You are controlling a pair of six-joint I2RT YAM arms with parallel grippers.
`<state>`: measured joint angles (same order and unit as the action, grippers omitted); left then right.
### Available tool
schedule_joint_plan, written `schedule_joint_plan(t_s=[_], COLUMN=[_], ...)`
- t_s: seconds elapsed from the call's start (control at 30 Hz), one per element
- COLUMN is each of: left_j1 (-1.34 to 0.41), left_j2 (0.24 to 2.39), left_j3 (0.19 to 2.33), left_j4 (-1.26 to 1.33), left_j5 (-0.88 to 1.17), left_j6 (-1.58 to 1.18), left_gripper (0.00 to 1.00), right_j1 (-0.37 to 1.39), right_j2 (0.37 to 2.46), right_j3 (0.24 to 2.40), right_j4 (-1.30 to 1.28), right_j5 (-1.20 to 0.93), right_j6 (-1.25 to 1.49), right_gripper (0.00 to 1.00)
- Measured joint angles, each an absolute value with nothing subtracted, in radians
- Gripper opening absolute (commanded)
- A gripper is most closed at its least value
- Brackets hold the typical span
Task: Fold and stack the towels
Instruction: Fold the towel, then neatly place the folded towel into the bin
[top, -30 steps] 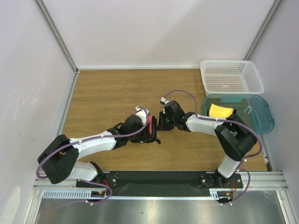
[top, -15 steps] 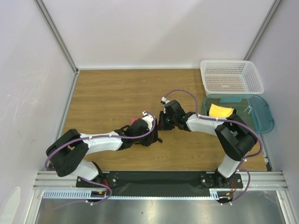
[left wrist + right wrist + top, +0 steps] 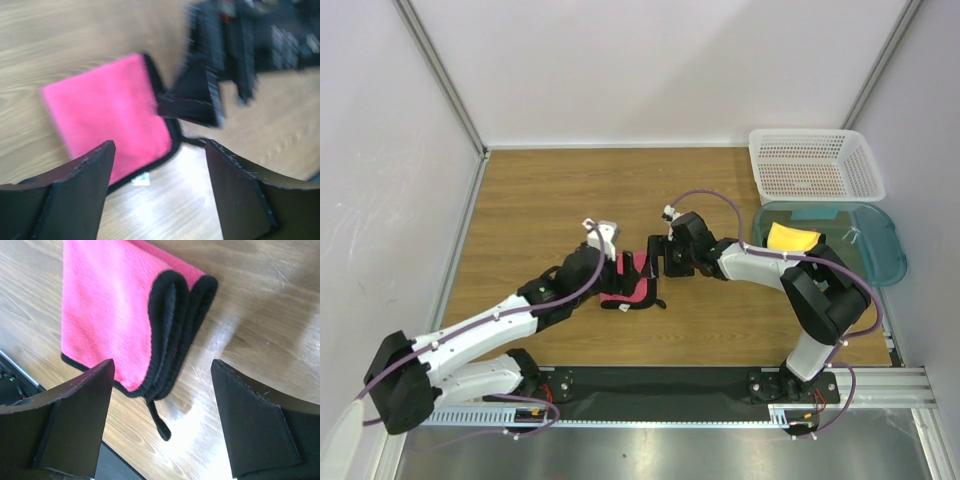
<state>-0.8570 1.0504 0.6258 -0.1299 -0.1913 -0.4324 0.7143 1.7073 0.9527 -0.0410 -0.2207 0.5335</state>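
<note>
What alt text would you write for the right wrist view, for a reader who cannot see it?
A folded pink towel with black edging lies on the wooden table, its thick fold toward the camera. The right pincer has its two black fingers open in the foreground, holding nothing.

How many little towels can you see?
2: a pink towel lies folded on the table; a yellow towel sits in the teal tub. Others may be hidden.
</note>
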Motion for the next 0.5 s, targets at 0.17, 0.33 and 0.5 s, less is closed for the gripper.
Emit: schedule_joint_plan(t_s=[0.17,0.33,0.5], left_j1=[-0.738,-0.657,-0.643], left_j2=[1.011,0.963,0.905], left_j3=[0.592,0.474,0.403], left_j4=[-0.171,-0.186,-0.176], left_j5=[-0.259,-0.291,-0.306], left_j6=[-0.521,-0.597,-0.643], left_gripper=[0.81,0.81,0.81], right_j1=[0.725,0.742,0.756], right_j2=[1.72,1.766,1.797], right_j3=[0.958,0.961,0.992], right_j4=[-0.024,-0.007,-0.001], right_j5=[-0.214,-0.191,-0.173], right_j6=[0.564,0.594,0.611], right_gripper=[0.77,0.71,0.66])
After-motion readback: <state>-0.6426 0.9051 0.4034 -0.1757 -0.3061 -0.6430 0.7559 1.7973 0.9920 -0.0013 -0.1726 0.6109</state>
